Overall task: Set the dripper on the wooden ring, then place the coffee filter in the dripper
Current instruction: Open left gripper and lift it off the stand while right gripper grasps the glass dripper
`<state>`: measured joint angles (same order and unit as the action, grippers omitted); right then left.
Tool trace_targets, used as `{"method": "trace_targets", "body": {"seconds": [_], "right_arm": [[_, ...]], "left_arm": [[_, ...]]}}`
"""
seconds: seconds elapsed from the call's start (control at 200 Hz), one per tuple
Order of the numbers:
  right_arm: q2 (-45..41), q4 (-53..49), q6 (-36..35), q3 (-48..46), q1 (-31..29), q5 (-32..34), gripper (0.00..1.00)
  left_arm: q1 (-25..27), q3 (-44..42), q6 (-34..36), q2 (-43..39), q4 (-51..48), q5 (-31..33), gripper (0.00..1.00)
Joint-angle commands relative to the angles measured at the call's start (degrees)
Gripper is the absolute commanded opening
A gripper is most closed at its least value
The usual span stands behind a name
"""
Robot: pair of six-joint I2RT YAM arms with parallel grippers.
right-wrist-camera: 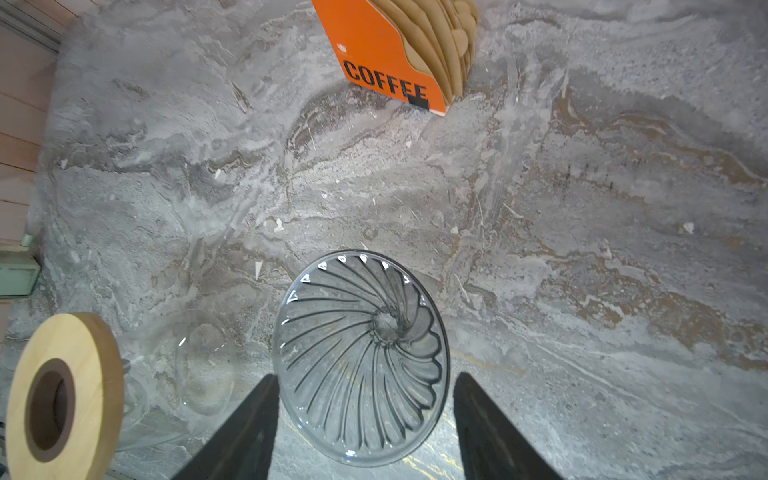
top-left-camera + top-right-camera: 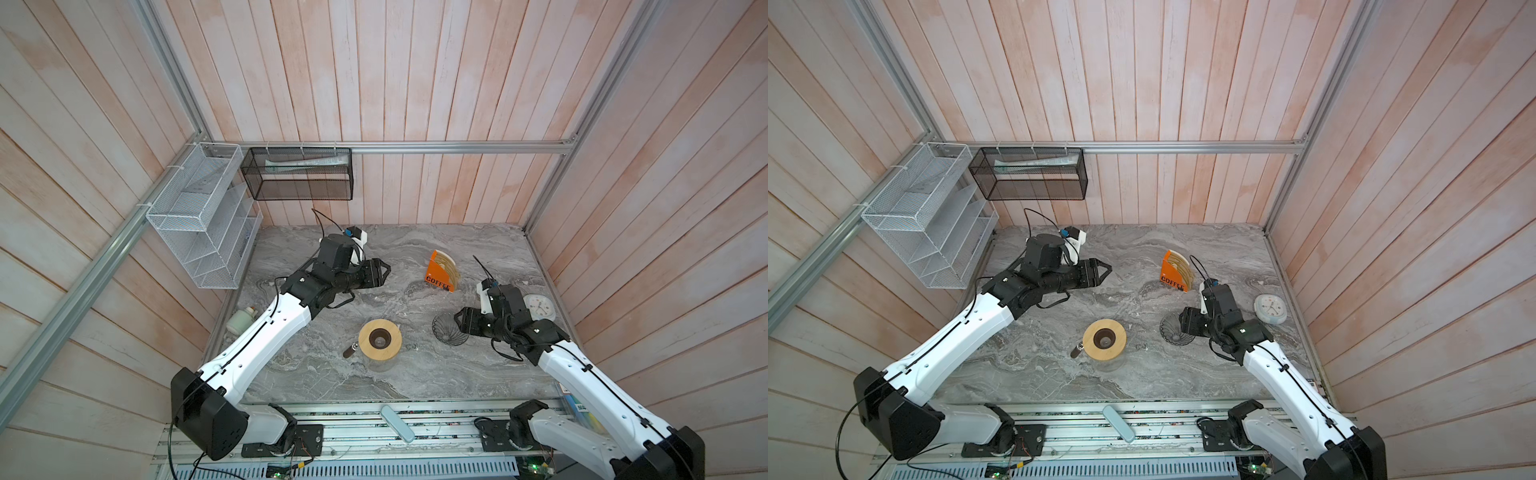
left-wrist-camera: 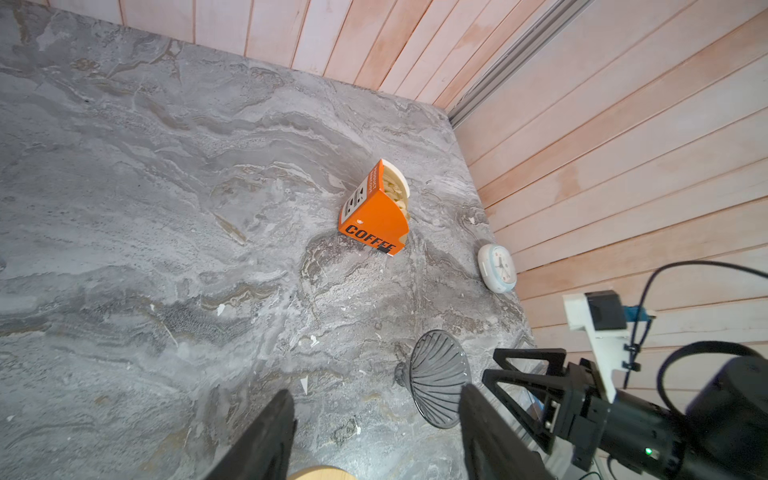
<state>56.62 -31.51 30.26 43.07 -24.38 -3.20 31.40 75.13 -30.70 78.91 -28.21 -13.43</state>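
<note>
The orange wedge-shaped stand lettered COFFEE (image 1: 365, 45) and the right gripper's (image 1: 365, 376) black fingers (image 1: 249, 424) run off the frame's edge in the right wrist view. In both top views a pale round wooden ring (image 2: 395, 345) hides most of the clear glass jug (image 2: 380, 365); the white clock's (image 2: 539, 307) dial is unreadably small.

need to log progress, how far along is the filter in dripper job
Nothing done yet. The coffee filter sits among others in the orange stand. In hand: right gripper, open, is above the upright dripper; left gripper is open, empty. Left: steady dripper, pull filter, seat it.
</note>
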Motion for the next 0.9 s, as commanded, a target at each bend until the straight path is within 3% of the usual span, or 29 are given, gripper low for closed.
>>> {"method": "trace_targets", "body": {"seconds": [0.0,0.39,0.615,0.895], "right_arm": [[1.06,-2.05,1.55,-1.38,0.2,1.61,0.65],[4.64,2.17,1.91,-4.73,3.08,0.99,0.49],[5.2,5.89,1.3,-6.16,5.21,-3.12,0.31],[7.85,7.65,0.51,-5.83,5.18,-4.61,0.27]], "left_arm": [[-0.42,-2.26,-0.24,-0.18,2.88,-2.11,0.65],[-0.55,-6.57,-1.36,-1.08,4.09,-2.22,0.65],[-0.55,-6.6,-0.94,0.04,3.43,-2.44,0.64],[-0.6,-7.05,-0.65,0.28,3.33,-2.22,0.64]]}}
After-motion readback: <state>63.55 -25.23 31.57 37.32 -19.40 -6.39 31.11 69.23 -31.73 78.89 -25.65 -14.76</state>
